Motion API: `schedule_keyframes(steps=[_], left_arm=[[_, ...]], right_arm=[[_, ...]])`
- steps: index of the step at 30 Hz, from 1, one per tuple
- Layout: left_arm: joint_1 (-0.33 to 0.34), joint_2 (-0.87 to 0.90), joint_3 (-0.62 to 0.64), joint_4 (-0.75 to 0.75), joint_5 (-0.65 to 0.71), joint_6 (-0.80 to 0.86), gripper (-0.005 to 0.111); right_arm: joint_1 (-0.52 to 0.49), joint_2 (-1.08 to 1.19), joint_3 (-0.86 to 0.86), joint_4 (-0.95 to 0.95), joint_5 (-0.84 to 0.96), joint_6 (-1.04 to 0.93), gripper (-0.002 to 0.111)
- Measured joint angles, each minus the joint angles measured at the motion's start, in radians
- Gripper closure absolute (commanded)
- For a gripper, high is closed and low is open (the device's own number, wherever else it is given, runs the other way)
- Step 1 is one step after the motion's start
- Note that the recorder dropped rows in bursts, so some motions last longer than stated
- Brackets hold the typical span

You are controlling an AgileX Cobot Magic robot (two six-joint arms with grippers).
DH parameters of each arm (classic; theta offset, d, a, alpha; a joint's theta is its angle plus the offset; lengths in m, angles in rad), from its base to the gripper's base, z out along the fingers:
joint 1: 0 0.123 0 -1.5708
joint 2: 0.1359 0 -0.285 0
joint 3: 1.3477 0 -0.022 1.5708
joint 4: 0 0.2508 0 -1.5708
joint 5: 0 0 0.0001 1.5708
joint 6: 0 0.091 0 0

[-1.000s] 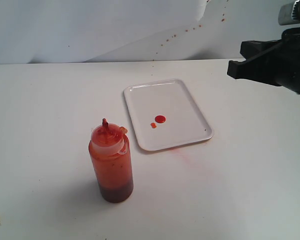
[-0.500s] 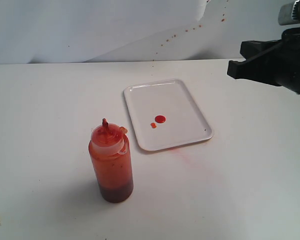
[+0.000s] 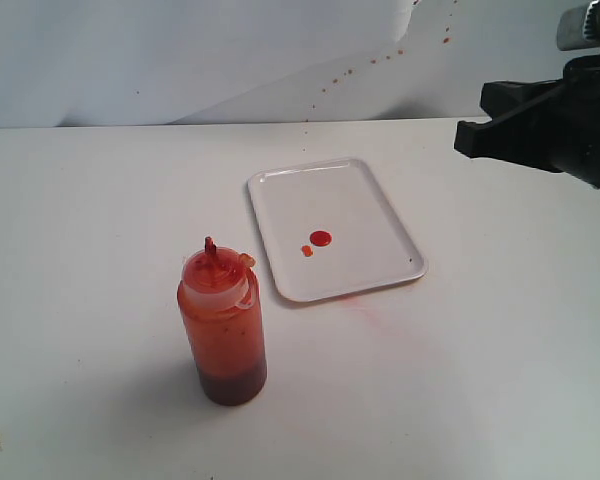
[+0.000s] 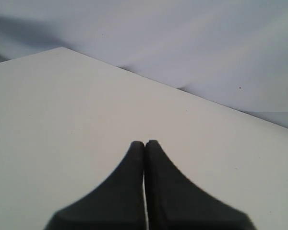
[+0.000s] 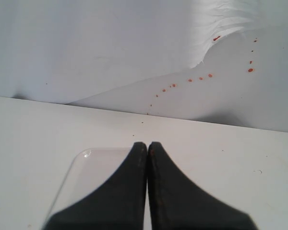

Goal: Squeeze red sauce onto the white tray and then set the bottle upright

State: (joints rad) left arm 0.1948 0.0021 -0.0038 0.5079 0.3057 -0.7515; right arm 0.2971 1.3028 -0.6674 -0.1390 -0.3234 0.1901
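White tabletop [image 3: 100,200] fills the scene, and nothing on it has shifted over the last second: bottle, tray and arm all sit exactly where they were.

Nearest the front edge, a little left of the middle, the bottle [image 3: 223,335] stands upright on its base. It is free of any grip, with its nozzle pointing up and its tip cap hanging beside the dome. The red sauce [image 3: 225,350] inside reaches close to the cap and is darker at the bottom.

Further back and to the right lies the white tray [image 3: 370,195], flat and well apart from the bottle. Two round drops [image 3: 321,238] sit near its middle, one larger than the other. A faint reddish smear [image 3: 365,303] marks the tabletop just off the tray's near edge.

Beyond that, the right arm [image 3: 550,130] hangs above the table's far right corner, clear of everything. The right gripper [image 5: 147,146] has its jaws pressed together on nothing, with a corner of the tray below it. The left gripper [image 4: 144,143] is likewise pressed together and empty, over bare tabletop.

At the back, the white backdrop [image 3: 180,60] carries a trail of red specks [image 5: 197,79].

With sauce on the tray, the bottle standing and both arms idle, the task looks finished. The stillness suggests no further move is needed.
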Motion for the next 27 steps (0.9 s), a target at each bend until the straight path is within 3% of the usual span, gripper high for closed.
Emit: schedule_keyframes(steps=[10, 13, 16, 17, 20, 27], left_arm=[[0.000, 0.000, 0.000, -0.002, 0.000, 0.006, 0.107], [0.000, 0.000, 0.000, -0.106, 0.000, 0.272, 0.107], [0.000, 0.000, 0.000, -0.444, -0.015, 0.777, 0.107], [0.000, 0.000, 0.000, -0.493, -0.015, 0.840, 0.107], [0.000, 0.000, 0.000, -0.584, -0.015, 0.947, 0.107], [0.000, 0.000, 0.000, -0.615, -0.015, 0.971, 0.107]], right_arm=[[0.000, 0.000, 0.000, 0.000, 0.000, 0.000, 0.108], [0.000, 0.000, 0.000, 0.000, 0.000, 0.000, 0.108], [0.000, 0.000, 0.000, 0.000, 0.000, 0.000, 0.108], [0.000, 0.000, 0.000, 0.000, 0.000, 0.000, 0.108], [0.000, 0.000, 0.000, 0.000, 0.000, 0.000, 0.108], [0.000, 0.000, 0.000, 0.000, 0.000, 0.000, 0.108]])
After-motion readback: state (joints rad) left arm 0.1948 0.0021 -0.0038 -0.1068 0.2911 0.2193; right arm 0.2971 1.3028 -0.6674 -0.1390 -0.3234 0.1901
